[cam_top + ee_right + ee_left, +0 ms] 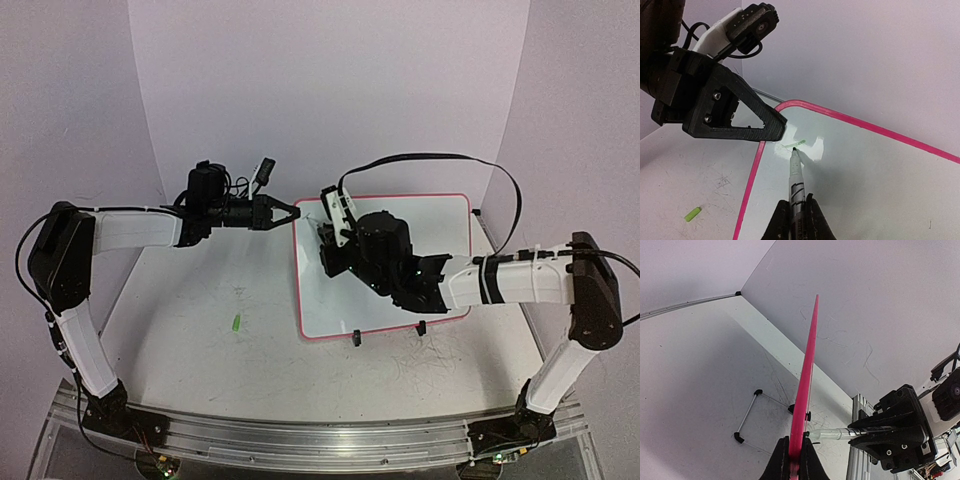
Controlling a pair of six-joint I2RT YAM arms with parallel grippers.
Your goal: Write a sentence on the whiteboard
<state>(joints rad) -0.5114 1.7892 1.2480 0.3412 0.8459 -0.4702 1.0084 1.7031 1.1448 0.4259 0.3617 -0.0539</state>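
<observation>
Arms: two, one at each side of the worktop (200, 300), each carrying one tool.

Whiteboard (440, 225): one. It sits on the right half of the worktop, between the arms, with its pink-red rim unbroken on all sides in view. Two black clip feet (356, 338) are on its near edge, well apart from each other. The board is propped up, not lying flat.

Left tool (795, 452): pressed together on the whiteboard's rim at the far left corner. The left wrist view shows the pink edge running straight out from between the two fingers.

Right tool (797, 212): pinching one marker (795, 175) by its barrel, above the board's left part. The marker points toward the far left corner, and its tip is set on the white surface just beside the left tool's finger.

Sentence (790, 146): one short green stroke at the marker tip, near the far left corner. It is too short to read as a letter.

Other items: one small green piece (237, 323) lies on the worktop left of the board, apart from its rim; its kind cannot be determined. Grey scribble marks show on the worktop near the clip feet.
</observation>
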